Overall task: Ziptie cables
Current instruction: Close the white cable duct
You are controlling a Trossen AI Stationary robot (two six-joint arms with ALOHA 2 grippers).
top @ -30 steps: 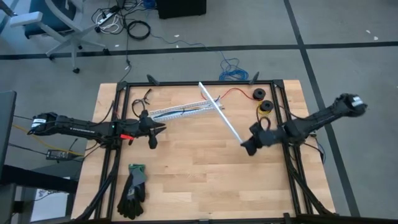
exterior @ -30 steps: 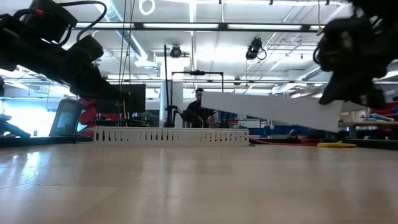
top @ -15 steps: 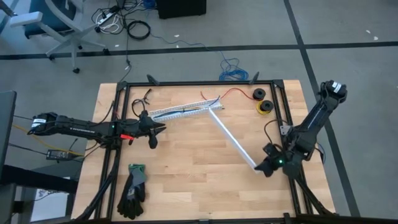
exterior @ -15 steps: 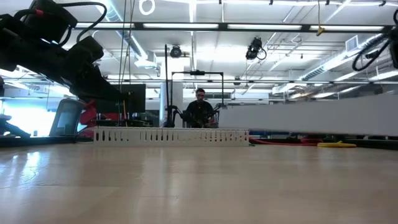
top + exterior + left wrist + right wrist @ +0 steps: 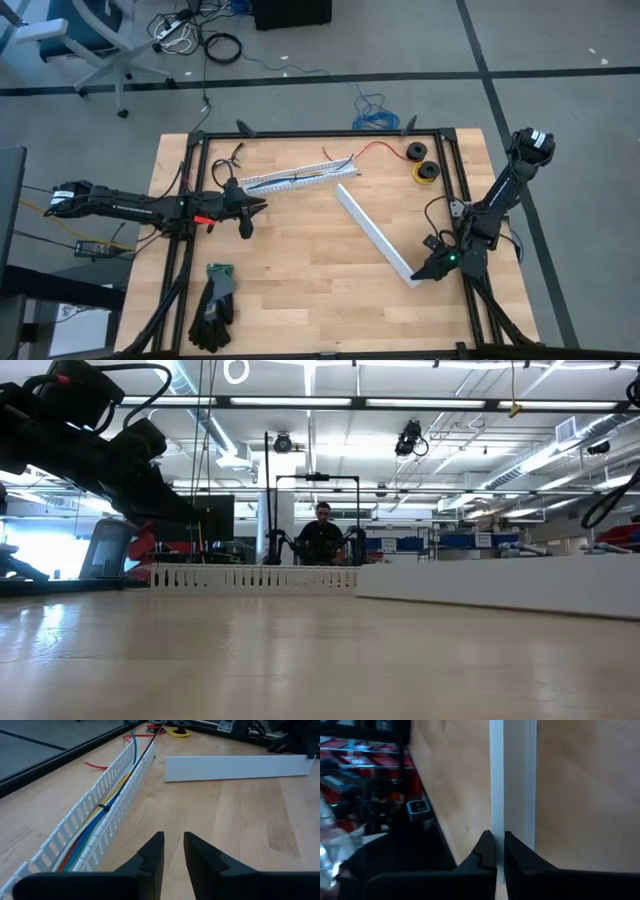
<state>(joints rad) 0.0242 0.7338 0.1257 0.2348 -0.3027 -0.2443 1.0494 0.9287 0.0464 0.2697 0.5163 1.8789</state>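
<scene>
cables: we see them in the open channel, one tie on.
lid: off, right claw pinching its end.
left claw: slightly parted, empty.

Grey floor, office chair, ceiling strip lights.

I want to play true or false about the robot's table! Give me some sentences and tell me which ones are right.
1. The cables lie inside the slotted white channel. True.
2. The right gripper is shut on the flat white cover strip. True.
3. The left gripper holds the cables. False: it holds nothing and hangs beside the channel.
4. The pair of gloves lies on top of the channel. False: it lies near the table's front edge, on the left arm's side.
5. The white strip stands on its long edge on the wooden table. True.
</scene>
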